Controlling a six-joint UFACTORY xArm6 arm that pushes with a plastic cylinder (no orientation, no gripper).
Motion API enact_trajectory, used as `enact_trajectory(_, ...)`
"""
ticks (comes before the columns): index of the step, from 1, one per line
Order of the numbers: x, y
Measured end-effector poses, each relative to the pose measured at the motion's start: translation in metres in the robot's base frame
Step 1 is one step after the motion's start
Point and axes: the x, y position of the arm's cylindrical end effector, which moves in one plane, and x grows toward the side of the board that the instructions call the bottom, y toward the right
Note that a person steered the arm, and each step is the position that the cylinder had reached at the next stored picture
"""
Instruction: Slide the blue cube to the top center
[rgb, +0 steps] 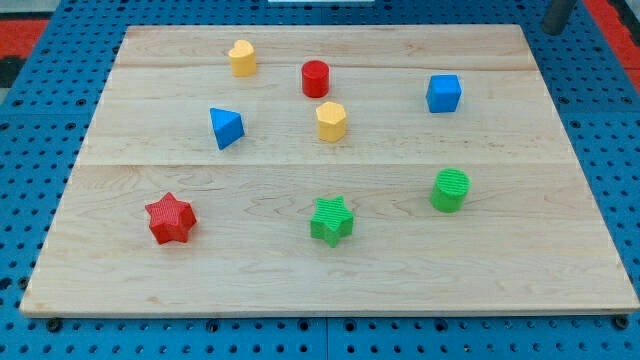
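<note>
The blue cube (443, 93) sits on the wooden board (250, 280) at the upper right. My tip (553, 29) shows at the view's top right corner, just off the board's top right corner, above and to the right of the blue cube and well apart from it. The rod is cut off by the view's top edge.
A red cylinder (315, 78) and a yellow hexagonal block (331, 121) stand near the top centre. A second yellow block (242, 58) is at the upper left, with a blue triangular block (226, 127) below it. A red star (169, 218), green star (331, 220) and green cylinder (450, 190) lie lower down.
</note>
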Motion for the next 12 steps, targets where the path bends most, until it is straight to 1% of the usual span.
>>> enact_trajectory(1, 0.0, -0.013)
enact_trajectory(2, 0.034, -0.005)
enact_trajectory(3, 0.044, 0.001)
enact_trajectory(6, 0.036, -0.004)
enact_trajectory(8, 0.071, -0.003)
enact_trajectory(11, 0.07, -0.002)
enact_trajectory(12, 0.078, -0.002)
